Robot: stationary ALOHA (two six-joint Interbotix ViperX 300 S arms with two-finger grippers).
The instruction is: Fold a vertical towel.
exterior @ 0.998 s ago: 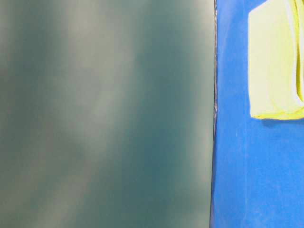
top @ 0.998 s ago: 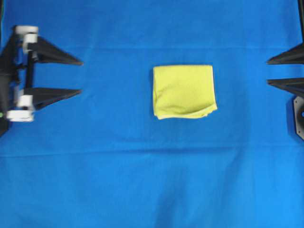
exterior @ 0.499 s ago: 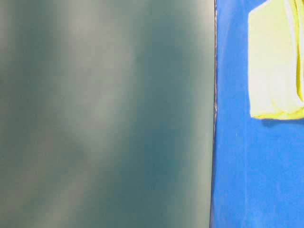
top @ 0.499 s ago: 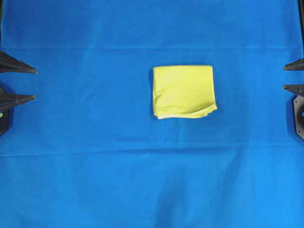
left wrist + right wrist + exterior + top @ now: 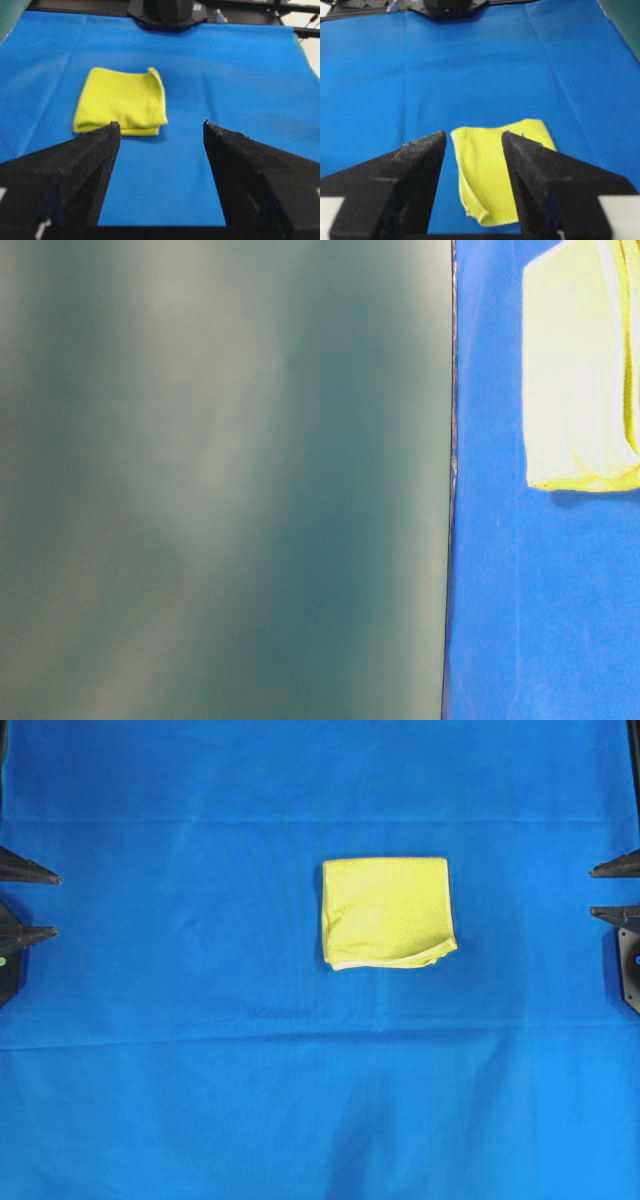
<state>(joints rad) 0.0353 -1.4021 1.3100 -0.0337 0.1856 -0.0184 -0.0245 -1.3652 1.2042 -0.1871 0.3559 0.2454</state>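
From above, only the tips of the left pincer (image 5: 30,906) and right pincer (image 5: 612,890) show; the left has pulled back. The folded towel (image 5: 387,912) lies mid-bench, unmoved. Table-level, a blurry grey-green blur (image 5: 220,480) hides most. Wrist views show both pincers wide open, empty.

folded towel (image 5: 580,370), blue cloth (image 5: 520,620), blurred grey-green panel (image 5: 220,480)

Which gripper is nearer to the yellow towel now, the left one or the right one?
The right gripper is nearer. It sits at the right edge of the overhead view, while the left gripper sits at the far left edge. The towel lies right of the middle. Both grippers are open and apart from it.
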